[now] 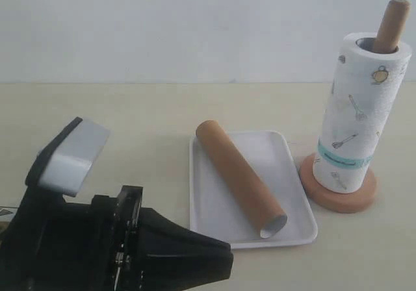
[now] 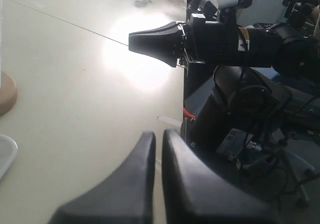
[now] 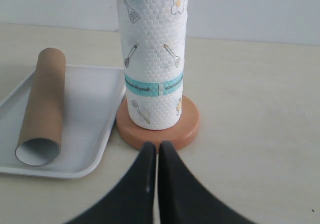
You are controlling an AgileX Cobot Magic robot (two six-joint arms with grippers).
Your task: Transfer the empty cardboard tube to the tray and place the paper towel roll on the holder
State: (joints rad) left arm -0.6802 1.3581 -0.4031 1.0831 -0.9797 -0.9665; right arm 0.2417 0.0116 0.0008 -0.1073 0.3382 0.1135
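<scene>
Cardboard tube (image 1: 242,179) lies on its side in the tray (image 1: 292,174), running diagonally across it. It's plain brown matte board, a thin-walled hollow cylinder with a pale inner wall showing at the near open end. It's much slimmer than the roll.

The tray is white, shallow and rectangular with rounded corners and a low rim. The surface is smooth and slightly glossy. It sits flat on the beige table (image 1: 130,115), with one edge just beside the holder's base.

Paper towel roll (image 1: 354,109) stands upright on the holder (image 1: 351,203). It's a thick white cylinder with a dimpled, embossed texture, small utensil drawings and a teal band near the bottom. Its lower end rests on the round, flat, light wooden base, which has a smooth rounded edge. The slim wooden dowel (image 1: 392,25) pokes out of the core at the top, leaning a bit off the roll's axis.

Left gripper (image 2: 159,133) has black matte tapered fingers, closed to a thin slit with nothing between them. It is held well above the near middle of the table, clear of the tray.

Right gripper (image 3: 156,145) has the same black wedge fingers, pressed together and empty. Its tips are well above the height of the holder's base; they don't touch it.
</scene>
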